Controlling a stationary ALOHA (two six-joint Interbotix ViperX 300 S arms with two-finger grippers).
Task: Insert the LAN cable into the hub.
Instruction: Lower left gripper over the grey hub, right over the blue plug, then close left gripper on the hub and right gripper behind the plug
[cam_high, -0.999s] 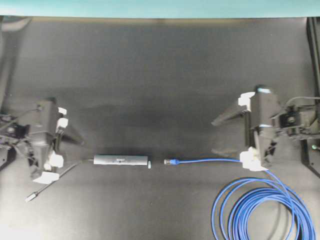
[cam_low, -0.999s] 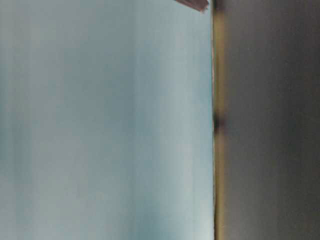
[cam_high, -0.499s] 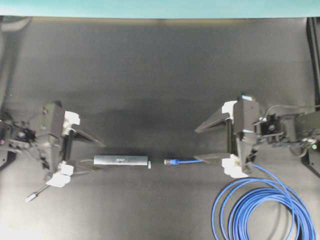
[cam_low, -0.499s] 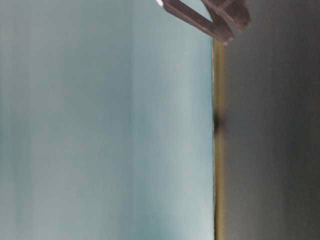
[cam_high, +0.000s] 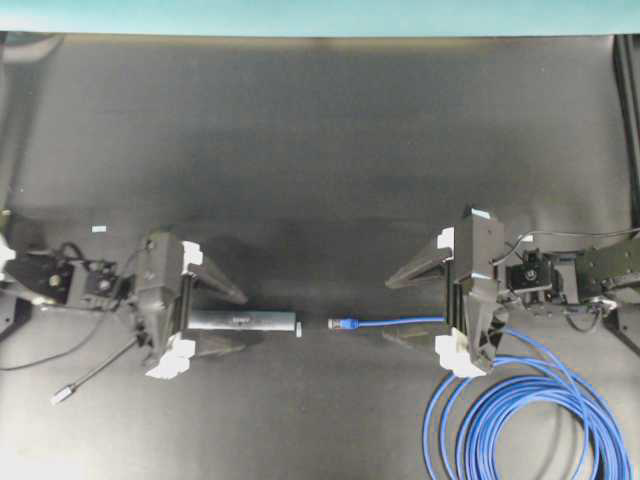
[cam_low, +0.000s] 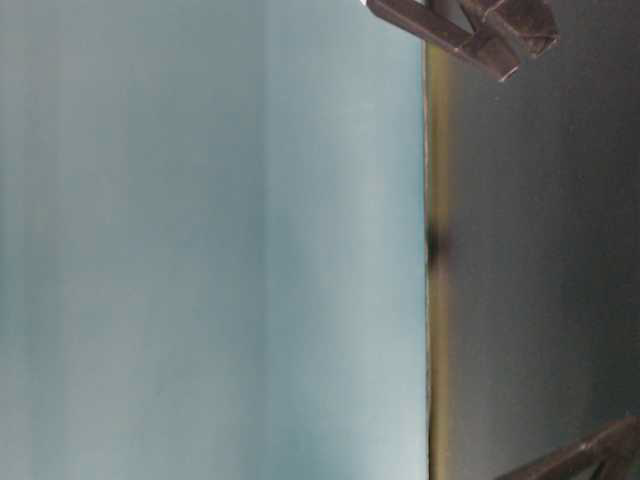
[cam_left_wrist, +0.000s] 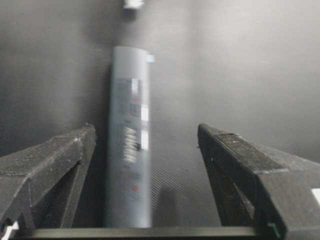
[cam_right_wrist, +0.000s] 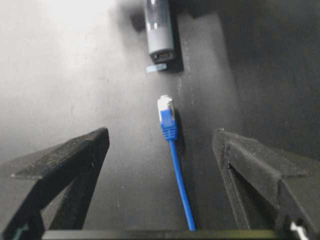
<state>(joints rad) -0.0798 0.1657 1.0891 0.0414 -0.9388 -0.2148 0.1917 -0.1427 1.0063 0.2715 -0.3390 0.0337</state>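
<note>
Grey and slim, the hub (cam_high: 241, 320) lies flat on the black counter (cam_high: 320, 150), left of centre in the overhead view, its long axis running left to right and its open port end facing the cable's plug. A thin grey cord (cam_high: 100, 368) trails from its other end toward the lower left and ends in a small silver plug. Just beyond the port end, apart from it by a small gap, lies the plug (cam_high: 342, 323) of the LAN cable (cam_high: 520, 410); the bright-blue line runs straight to the right and then winds into a loose coil at the lower right of the counter. The left hand (cam_high: 240, 320) stands spread wide with the hub between its two fingers, neither finger visibly touching it; in the left wrist view the bar sits nearer one finger than the other. The right hand (cam_high: 398, 310) is likewise spread wide, straddling the straight run of cable behind the plug and grasping nothing.
</note>
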